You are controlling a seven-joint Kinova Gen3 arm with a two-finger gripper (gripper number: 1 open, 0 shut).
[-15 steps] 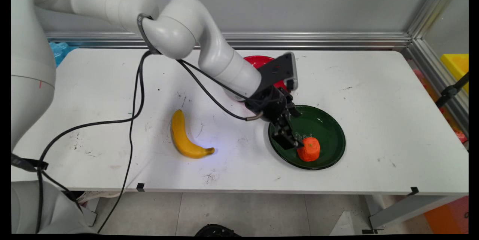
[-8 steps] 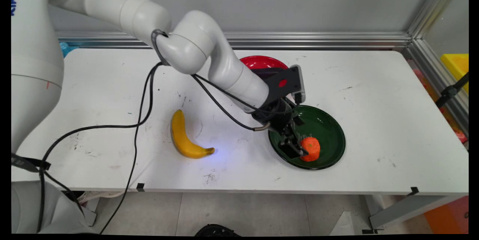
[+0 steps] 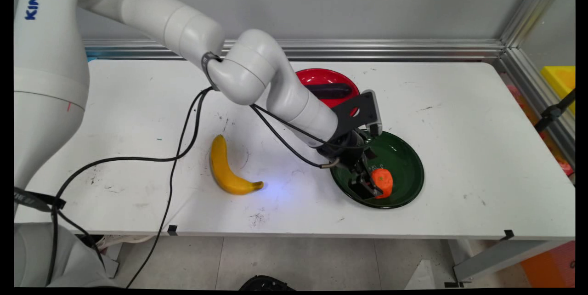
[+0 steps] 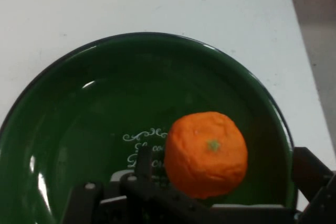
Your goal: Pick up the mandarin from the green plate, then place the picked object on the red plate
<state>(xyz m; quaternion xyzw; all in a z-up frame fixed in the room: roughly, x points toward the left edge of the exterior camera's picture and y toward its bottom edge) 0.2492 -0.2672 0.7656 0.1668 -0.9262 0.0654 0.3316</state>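
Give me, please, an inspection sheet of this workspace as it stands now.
Surface: white table, scuffed with dark marks.
Things: orange in the green plate; banana on the table left of it; dark eggplant in the red plate behind.
Clutter: nothing seen.
Gripper: gripper coming down over the green plate, fingers not yet around the orange, open.
Cables: black cables hang from the arm and trail over the table's front edge.
Surroundings: grey wall, metal rail, yellow bin at right.
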